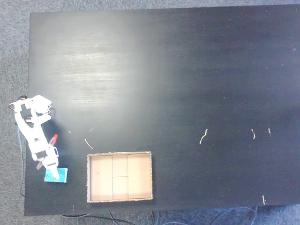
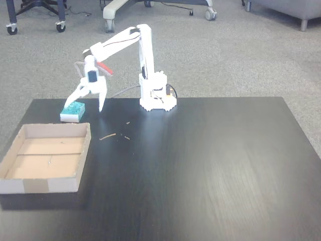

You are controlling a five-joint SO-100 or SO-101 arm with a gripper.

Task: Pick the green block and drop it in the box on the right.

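Green block [image 2: 73, 111] lay at the frame's left under the open fingers [image 2: 89, 103]; they should straddle it squarely before closing, I judged

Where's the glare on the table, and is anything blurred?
In a fixed view from above, a pale sheen washes the table at upper left; the pincer over the green block looks soft. In the fixed view from the front, a faint sheen lies near the table's front right; the box is fairly sharp.
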